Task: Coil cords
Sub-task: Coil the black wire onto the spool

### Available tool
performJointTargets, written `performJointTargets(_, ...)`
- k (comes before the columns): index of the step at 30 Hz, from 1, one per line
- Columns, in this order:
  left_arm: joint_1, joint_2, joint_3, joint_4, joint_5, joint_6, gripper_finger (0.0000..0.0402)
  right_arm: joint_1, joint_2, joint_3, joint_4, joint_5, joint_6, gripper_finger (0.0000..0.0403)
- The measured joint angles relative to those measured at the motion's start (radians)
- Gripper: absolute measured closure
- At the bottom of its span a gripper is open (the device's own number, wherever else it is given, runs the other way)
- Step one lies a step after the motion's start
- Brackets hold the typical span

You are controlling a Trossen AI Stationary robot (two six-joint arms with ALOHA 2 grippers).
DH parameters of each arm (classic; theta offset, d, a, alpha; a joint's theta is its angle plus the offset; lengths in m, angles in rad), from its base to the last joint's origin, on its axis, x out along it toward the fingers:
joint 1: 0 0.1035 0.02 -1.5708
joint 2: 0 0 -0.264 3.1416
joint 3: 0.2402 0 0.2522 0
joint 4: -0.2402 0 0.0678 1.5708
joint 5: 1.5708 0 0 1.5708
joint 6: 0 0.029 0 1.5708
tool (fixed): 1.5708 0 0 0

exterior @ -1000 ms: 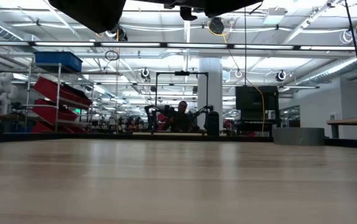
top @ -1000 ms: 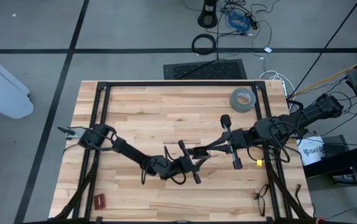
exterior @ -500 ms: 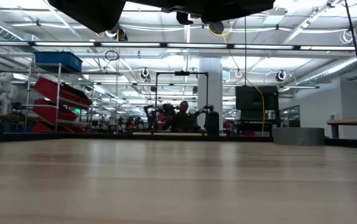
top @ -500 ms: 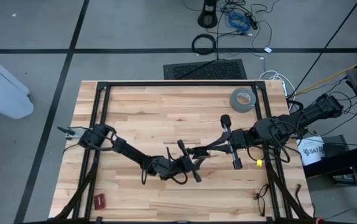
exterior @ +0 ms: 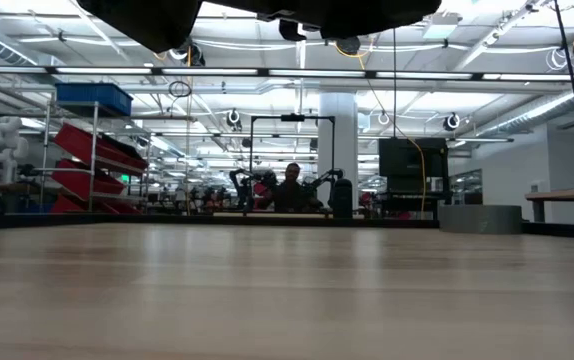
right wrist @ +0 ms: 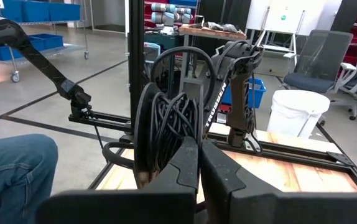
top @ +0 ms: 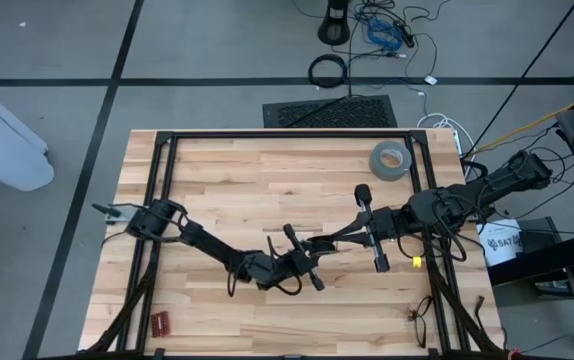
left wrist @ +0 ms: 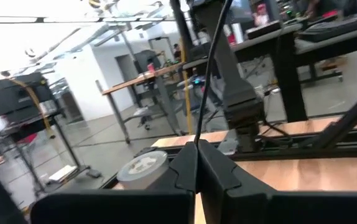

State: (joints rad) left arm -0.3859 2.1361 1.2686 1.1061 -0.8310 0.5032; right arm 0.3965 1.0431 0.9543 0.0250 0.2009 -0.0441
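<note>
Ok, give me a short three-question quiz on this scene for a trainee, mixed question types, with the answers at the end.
1. True or false: the grey tape roll lies on the right arm's side of the table.
2. The left gripper is: A open, B shut.
3. Fill in: just beyond the right gripper hangs a black ___ coil.
Key: 1 true; 2 B; 3 cord.

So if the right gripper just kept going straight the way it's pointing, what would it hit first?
Most likely the coil of black cord, which hangs right in front of the right gripper. Depth is unclear, so the two may already touch. The left arm stands just behind the coil.
</note>
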Motion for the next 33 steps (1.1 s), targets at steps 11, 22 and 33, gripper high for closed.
performJointTargets(11,-0.092,-0.108,0.000,-0.219,-0.198,-0.031,0.0399,0.000,0.000,0.000,-0.007,0.001,0.001,0.0403)
performJointTargets(22,-0.210,-0.271,0.000,-0.494,-0.477,-0.053,0.0401,0.000,0.000,0.000,-0.016,0.003,0.025,0.0403)
performJointTargets(33,-0.273,-0.334,0.000,-0.528,-0.674,0.035,0.0401,0.000,0.000,0.000,-0.038,-0.022,0.033,0.0403)
